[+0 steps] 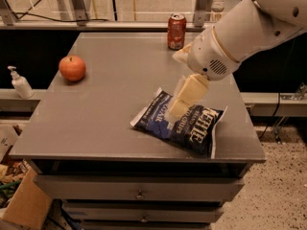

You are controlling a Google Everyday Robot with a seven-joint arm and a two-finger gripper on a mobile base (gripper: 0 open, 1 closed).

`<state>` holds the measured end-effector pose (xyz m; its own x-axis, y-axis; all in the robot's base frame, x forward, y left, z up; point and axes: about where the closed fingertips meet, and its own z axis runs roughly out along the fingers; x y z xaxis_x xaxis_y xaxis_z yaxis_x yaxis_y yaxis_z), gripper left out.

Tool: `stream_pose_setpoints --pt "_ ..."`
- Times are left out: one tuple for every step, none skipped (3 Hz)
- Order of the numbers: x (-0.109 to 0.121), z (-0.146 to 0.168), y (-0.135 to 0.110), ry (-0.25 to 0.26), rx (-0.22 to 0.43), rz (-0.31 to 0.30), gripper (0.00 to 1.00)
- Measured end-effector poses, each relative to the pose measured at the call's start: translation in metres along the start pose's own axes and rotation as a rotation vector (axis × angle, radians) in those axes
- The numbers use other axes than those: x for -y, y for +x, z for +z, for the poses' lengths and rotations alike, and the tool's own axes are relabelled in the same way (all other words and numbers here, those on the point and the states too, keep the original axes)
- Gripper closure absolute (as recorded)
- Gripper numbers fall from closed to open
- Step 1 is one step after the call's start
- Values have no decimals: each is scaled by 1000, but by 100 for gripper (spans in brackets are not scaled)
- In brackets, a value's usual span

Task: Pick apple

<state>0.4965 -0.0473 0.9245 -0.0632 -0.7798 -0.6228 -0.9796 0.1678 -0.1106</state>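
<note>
Over the one chip bag [204, 131], seemingly, hovers the gripper [177, 109]; one apple [72, 68], apart.

grey table [105, 119] | apple [72, 68] left | soda can [176, 31] far edge | chip bag [197, 129] front-right | tool [179, 105] above bag

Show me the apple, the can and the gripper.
apple [72, 68], camera view, middle of its skin
can [176, 31], camera view, middle of its side
gripper [178, 107], camera view, its tip, above the chip bag [197, 131]

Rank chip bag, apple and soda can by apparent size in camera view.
Largest: chip bag. Then apple and soda can, alike; can stands farther back, so unranked. The claw hangs over the bag, far from the apple.
</note>
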Motion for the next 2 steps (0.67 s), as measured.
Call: stream_pose_setpoints --pt "-1 0 1 6 7 6 0" --pt "9 13 -4 42 74 42 0"
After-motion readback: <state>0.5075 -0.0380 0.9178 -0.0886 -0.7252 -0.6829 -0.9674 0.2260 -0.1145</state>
